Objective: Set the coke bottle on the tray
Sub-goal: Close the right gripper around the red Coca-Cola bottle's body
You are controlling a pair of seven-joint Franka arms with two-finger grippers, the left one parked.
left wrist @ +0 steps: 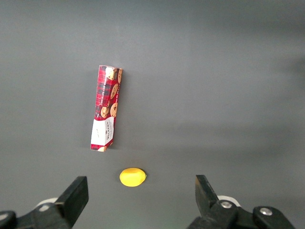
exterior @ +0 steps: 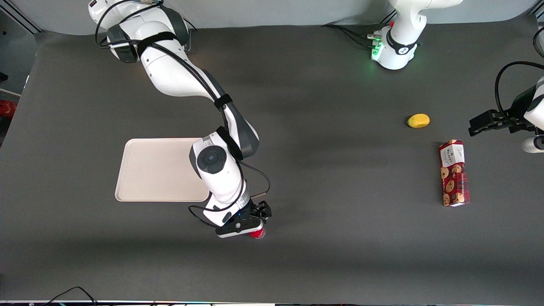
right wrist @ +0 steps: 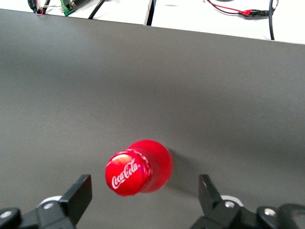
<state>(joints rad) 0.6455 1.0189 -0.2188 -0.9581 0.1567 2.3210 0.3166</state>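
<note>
Gripper poised over the standing coke bottle, grasp not yet made.

Nearest the front camera, in the lower middle of the front view, the coke bottle (exterior: 257,233) stands upright on the dark surface (exterior: 340,238), mostly hidden under the gripper (exterior: 248,227). The wrist view shows the fingers (right wrist: 78,195) spread wide to either side of the bottle's red cap, with clear gaps and no contact. Farther from the camera, at middle left of the front view, the tray (exterior: 148,170) lies bare, near the bottle but apart from it. A cookie box (exterior: 454,173) and a lemon (exterior: 418,120) lie toward the parked arm's end. By my judgement nothing is done yet: closing on the bottle, lifting, carrying and setting down all remain.
</note>
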